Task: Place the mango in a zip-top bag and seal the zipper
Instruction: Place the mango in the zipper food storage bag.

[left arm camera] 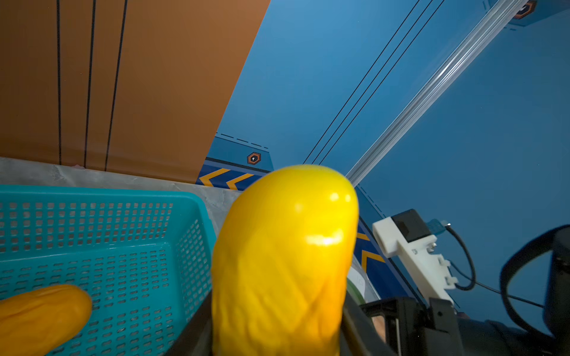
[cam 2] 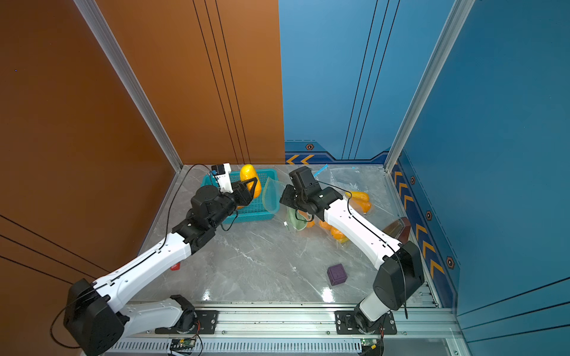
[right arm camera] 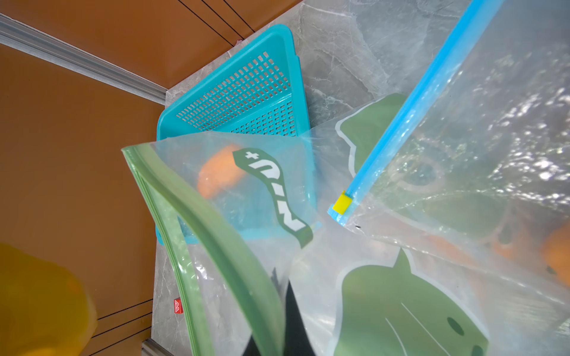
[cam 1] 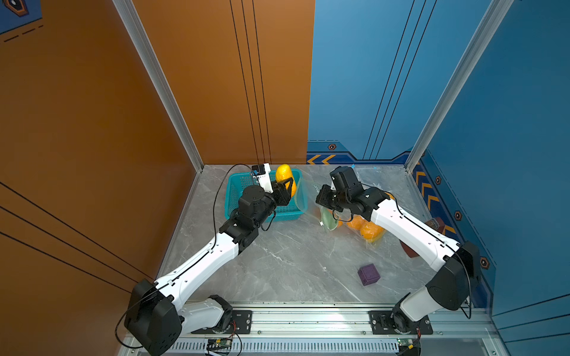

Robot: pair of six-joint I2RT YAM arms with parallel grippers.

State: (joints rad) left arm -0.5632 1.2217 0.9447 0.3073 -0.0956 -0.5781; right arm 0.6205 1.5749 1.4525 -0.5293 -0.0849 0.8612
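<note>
Mango is shown clamped upright between the left fingers, which are closed part-way round its lower half, over one end of a teal basket where a second yellow fruit lies. The edge of a clear zip-top bag is pinched by the tightly closed right fingers, and its green zipper, apparently unsealed, is held up just beside the basket. The pick-up is judged done. The mango has yet to be carried across and dropped inside, and the zipper pressed shut. Another bag, filled with orange fruit, is seen on the desk.
</note>
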